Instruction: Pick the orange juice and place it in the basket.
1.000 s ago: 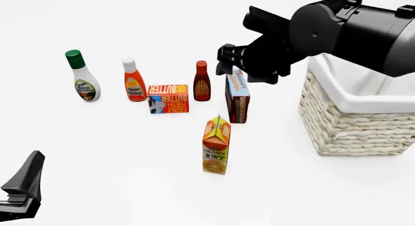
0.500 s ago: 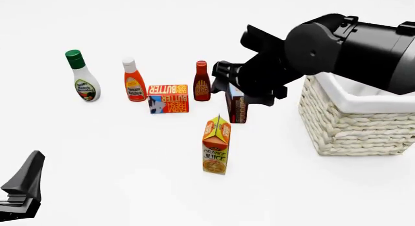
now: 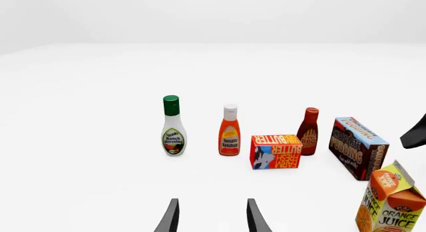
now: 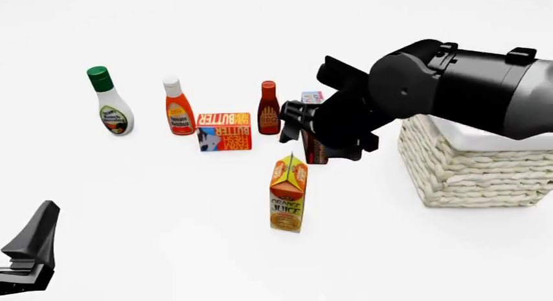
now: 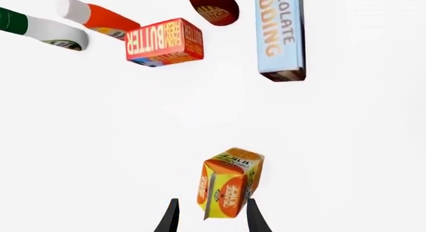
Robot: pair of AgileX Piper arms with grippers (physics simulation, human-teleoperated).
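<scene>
The orange juice (image 4: 289, 193) stands upright on the white worktop (image 4: 155, 204), lettered "ORANGE JUICE". Behind it stands a dark "CHOCOLATE PUDDING" box (image 5: 281, 35). Left of that box are a brown bottle (image 4: 269, 108), a red "FARM FRESH BUTTER" box (image 4: 224, 131), a "Tomato Ketchup" bottle (image 4: 179, 108) and a green-capped ranch dressing bottle (image 4: 110, 103). The basket (image 4: 484, 165) sits right of the carton, apart from it. The right tool (image 5: 209, 217) hangs released above the carton. The left tool (image 3: 209, 217) is also released, well left of the carton.

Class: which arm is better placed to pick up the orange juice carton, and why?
Right. Its open end effector hangs above the orange juice, beside the basket. The left end effector sits at the front left, far from the carton.
</scene>
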